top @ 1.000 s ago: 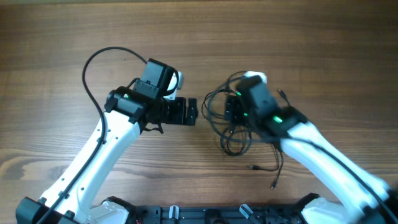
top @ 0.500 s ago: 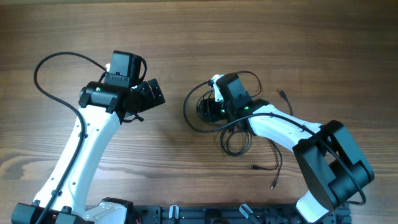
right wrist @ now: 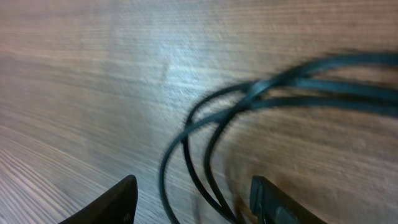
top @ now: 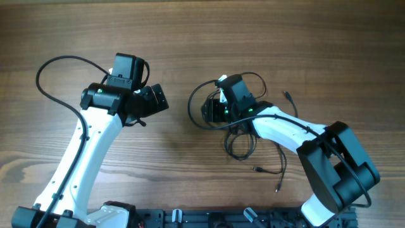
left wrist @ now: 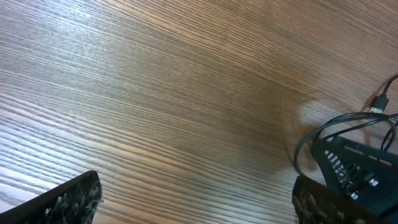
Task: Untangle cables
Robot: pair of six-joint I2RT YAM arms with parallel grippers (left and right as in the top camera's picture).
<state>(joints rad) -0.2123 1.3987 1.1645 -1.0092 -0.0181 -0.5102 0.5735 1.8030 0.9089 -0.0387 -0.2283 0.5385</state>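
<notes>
Cables (right wrist: 323, 84) near desk (top: 297, 38) centre, grab imminent
My left claw (top: 158, 99) has backed off leftward, wide open and empty; my right claw (right wrist: 199, 202) now straddles them, narrowing, nothing pinched yet.

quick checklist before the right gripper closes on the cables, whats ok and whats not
1. Left gripper open and empty: ok.
2. Right gripper jaws apart: ok.
3. Cables lie between its jaws: ok.
4. Single strand in the gap: not ok, several loops cross it.
5. Left gripper near the tangle: not ok, it stands apart.
6. Which strand belongs to which cable: cannot tell, blurred.
</notes>
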